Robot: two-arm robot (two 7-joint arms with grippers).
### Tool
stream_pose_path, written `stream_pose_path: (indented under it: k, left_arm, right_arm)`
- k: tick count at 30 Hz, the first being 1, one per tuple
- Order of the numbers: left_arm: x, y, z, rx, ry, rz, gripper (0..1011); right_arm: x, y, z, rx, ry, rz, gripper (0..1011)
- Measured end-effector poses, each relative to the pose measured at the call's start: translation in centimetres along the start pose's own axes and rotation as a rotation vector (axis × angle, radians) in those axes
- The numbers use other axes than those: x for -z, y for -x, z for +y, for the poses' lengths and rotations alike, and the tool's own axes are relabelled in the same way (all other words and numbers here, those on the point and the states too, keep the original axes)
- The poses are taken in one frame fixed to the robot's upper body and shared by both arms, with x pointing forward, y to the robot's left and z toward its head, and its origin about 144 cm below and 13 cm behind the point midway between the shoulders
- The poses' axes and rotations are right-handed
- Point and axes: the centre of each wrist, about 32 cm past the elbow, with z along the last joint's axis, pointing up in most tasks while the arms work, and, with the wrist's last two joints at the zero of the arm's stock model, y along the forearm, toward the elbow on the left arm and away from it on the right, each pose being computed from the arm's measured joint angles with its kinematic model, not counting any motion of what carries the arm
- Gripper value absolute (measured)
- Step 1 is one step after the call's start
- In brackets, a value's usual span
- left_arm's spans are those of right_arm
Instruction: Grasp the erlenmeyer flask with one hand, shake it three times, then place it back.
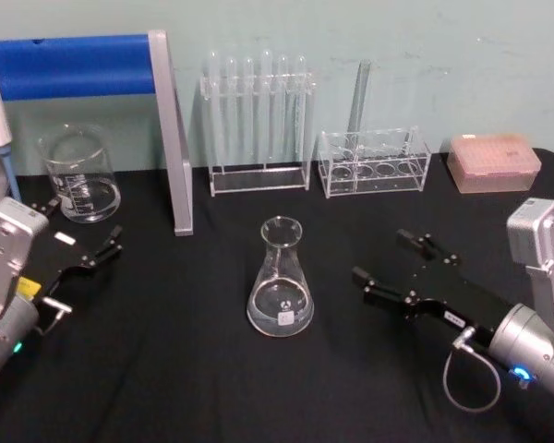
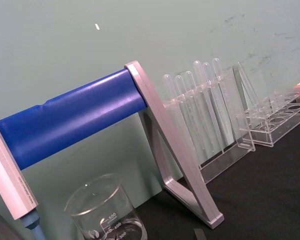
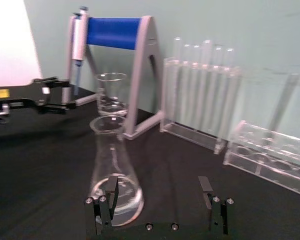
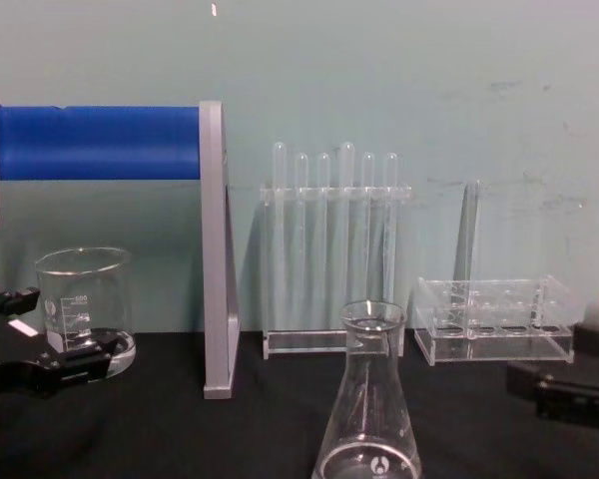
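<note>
At the middle of the black table [image 1: 166,388] you have the flask [image 1: 281,277] standing upright, in front of the rack of test tubes [image 1: 257,120]. To its right your right gripper [image 1: 385,258] sits low, pointed at the flask but apart from it, jaws spread wide and holding nothing. Your left gripper [image 1: 81,231] rests far left near the beaker [image 1: 78,175], jaws likewise wide apart and empty.
</note>
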Motion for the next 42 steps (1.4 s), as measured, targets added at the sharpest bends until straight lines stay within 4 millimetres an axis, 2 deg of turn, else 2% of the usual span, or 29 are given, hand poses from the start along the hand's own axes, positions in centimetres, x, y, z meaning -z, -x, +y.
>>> stream_pose_path:
  k: [8,14,42]
  left_arm:
    - [0.0,0.0,0.0,0.000,0.000,0.000,1001]
    - [0.0,0.0,0.0,0.000,0.000,0.000,1001]
    - [0.0,0.0,0.0,0.000,0.000,0.000,1001]
  right_arm:
    - [0.0,0.1,0.8,-0.085,0.001,0.022,1003]
    - [0.0,0.3,2.2,-0.135,0.002,0.031,1003]
    - [0.2,0.9,8.0,-0.171,-0.012,0.000,1003]
